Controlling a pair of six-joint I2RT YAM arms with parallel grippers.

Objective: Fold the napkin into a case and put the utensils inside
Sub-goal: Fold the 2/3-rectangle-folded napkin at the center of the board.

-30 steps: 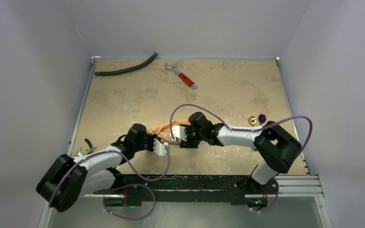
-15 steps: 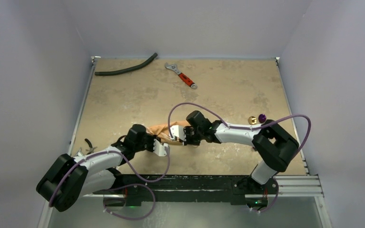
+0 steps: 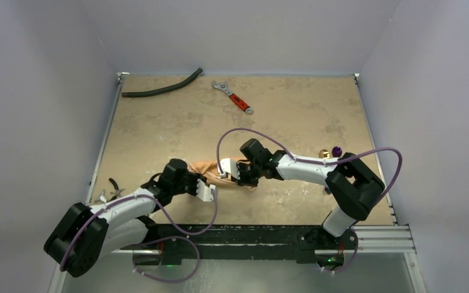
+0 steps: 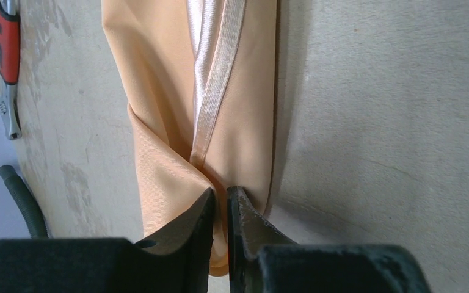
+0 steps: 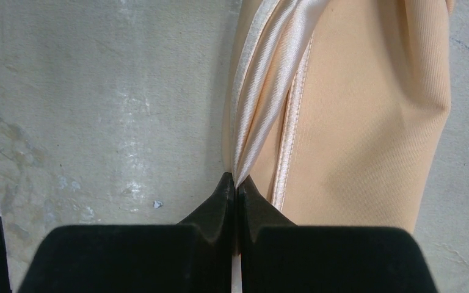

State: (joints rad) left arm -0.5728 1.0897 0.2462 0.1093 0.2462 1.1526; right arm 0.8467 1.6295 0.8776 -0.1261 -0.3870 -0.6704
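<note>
Two tools meet at the napkin, which lies bunched in a narrow strip a little to 6 o'clock of the middle of the counter. The right tool is pressed together on the shiny hem, I think to lift that edge for a fold. The left tool shows only a thin slit with cloth in it; if it grips, I cannot tell. It probably anchors the other end. The utensils lie at 3 o'clock, well apart, so no case is made yet. The left arm reaches low toward 2 o'clock; the right forearm points to 9 o'clock.
</note>
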